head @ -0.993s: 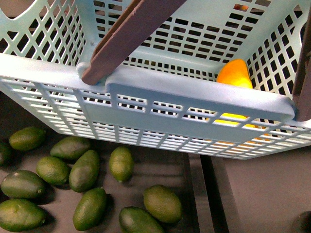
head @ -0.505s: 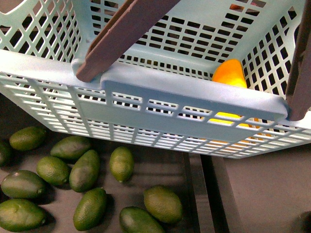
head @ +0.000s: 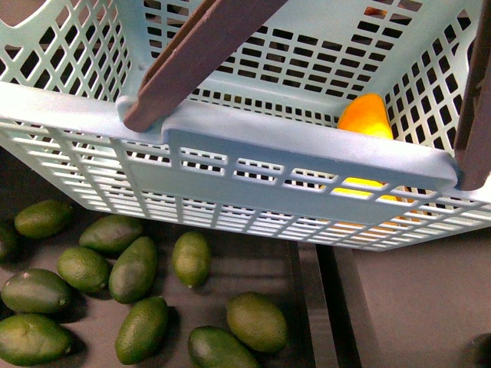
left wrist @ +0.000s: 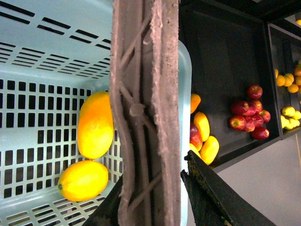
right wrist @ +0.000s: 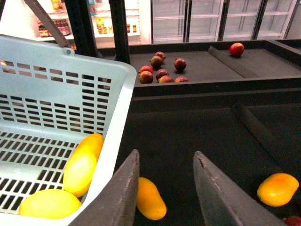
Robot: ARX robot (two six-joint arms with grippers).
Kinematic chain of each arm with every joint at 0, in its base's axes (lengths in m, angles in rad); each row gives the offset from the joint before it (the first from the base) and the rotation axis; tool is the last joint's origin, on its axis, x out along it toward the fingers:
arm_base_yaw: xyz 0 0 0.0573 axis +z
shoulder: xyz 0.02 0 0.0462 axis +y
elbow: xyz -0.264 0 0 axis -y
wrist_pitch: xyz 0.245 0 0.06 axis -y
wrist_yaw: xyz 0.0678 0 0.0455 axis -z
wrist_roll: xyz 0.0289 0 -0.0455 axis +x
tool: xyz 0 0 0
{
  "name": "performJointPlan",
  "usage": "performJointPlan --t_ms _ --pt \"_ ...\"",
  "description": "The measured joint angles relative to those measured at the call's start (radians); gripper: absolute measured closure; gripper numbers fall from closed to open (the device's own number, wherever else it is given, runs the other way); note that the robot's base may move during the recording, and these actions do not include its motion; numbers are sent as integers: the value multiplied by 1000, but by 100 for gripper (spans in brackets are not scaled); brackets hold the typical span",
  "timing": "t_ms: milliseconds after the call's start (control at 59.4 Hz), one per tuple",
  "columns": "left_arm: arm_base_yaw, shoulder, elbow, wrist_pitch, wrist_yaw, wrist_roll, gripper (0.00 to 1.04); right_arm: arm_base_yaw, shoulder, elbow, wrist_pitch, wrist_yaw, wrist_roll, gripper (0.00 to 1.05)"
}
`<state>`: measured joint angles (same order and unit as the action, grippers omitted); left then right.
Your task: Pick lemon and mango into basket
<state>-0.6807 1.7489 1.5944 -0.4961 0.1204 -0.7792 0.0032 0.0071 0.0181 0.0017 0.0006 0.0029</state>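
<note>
The light turquoise basket (head: 307, 149) hangs tilted above the shelf and fills the front view. My left gripper (left wrist: 150, 197) is shut on its brown handle (left wrist: 146, 108), which has moulded ribs on it. Inside the basket the mango (left wrist: 95, 125) and the rounder lemon (left wrist: 83, 180) lie side by side on the slotted floor. Both also show in the right wrist view, the mango (right wrist: 82, 165) and the lemon (right wrist: 49, 204). In the front view only the mango (head: 368, 116) shows clearly. My right gripper (right wrist: 166, 153) is open and empty, just outside the basket wall (right wrist: 56, 80).
Several dark green oval fruits (head: 134, 268) lie in the bin under the basket, beside a divider (head: 307, 307). Loose yellow-orange fruits (right wrist: 150, 197) (right wrist: 277, 188) lie on the dark shelf under my right gripper. Red apples (right wrist: 162, 70) (left wrist: 249, 113) lie in further bins.
The basket has swayed slightly to the left and back. The mango stays in its corner.
</note>
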Motion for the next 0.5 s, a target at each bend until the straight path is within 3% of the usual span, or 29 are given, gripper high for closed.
performJointPlan --t_ms 84,303,505 --pt "0 0 0 0 0 0 79 0 0 0 0 0 0 44" --pt "-4 0 0 0 -1 0 79 0 0 0 -2 3 0 7" --pt "-12 0 0 0 16 -8 79 0 -2 0 -2 3 0 9"
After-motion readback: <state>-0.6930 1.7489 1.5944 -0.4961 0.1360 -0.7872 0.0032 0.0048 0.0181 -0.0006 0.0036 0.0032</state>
